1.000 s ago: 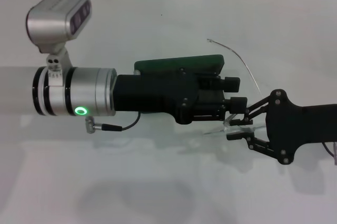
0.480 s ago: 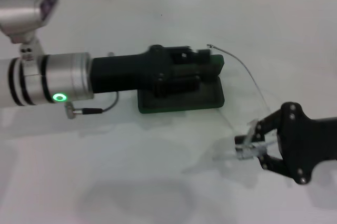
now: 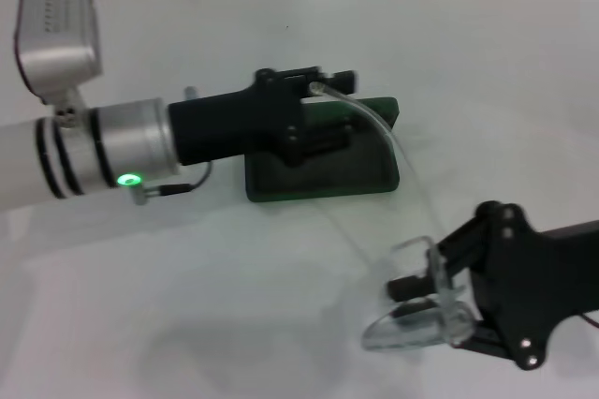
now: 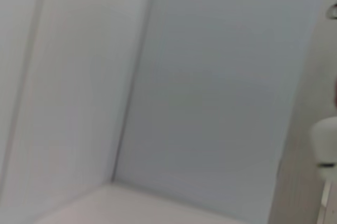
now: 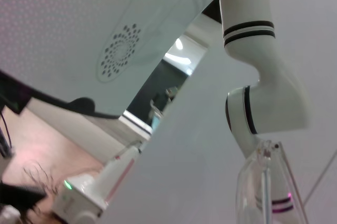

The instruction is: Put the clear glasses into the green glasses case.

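My right fingers [image 3: 435, 298] are closed on the lens end of the clear glasses [image 3: 412, 324], holding them above the desk [image 3: 281, 324] toward its near right. My left fingers [image 3: 323, 85] are part open over the green glasses case [image 3: 323, 174], which looks open and empty. The glasses seem light, springy and slick, so I'd hold at the hinges.

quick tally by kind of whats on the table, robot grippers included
clear glasses: 1
green glasses case: 1
grippers: 2, the left gripper over the case holding nothing, and the right gripper nearer the front, shut on the glasses' lens end
total: 4
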You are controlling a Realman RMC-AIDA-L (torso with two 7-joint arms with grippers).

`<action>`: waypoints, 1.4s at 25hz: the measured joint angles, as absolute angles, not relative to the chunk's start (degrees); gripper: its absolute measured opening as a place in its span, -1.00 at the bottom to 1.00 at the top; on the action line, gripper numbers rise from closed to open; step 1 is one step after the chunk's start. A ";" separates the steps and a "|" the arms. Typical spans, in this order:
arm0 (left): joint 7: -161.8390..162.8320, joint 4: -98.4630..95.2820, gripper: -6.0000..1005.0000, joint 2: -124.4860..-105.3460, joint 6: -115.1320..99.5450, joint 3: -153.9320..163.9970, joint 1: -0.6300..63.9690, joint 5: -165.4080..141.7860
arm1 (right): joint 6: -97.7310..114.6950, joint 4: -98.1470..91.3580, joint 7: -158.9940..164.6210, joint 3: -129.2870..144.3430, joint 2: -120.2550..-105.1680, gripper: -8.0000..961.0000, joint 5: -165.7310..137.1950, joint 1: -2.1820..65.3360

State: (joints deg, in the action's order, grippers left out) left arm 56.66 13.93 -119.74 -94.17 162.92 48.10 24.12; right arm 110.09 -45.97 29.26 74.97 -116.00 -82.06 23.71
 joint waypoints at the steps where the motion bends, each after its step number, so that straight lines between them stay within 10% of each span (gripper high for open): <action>1: 54.47 12.52 0.09 -119.80 -94.03 162.89 48.00 24.70 | 109.88 -43.56 29.26 75.96 -116.01 -0.76 -81.55 25.54; 9: 42.65 4.49 0.09 -119.82 -91.95 162.62 46.57 30.01 | 108.59 -27.67 30.10 77.25 -116.12 -0.75 -79.34 35.58; 35: 27.33 -1.23 0.10 -119.87 -94.75 162.15 39.84 38.94 | 98.64 -27.06 51.07 76.97 -115.43 -0.75 -78.35 36.36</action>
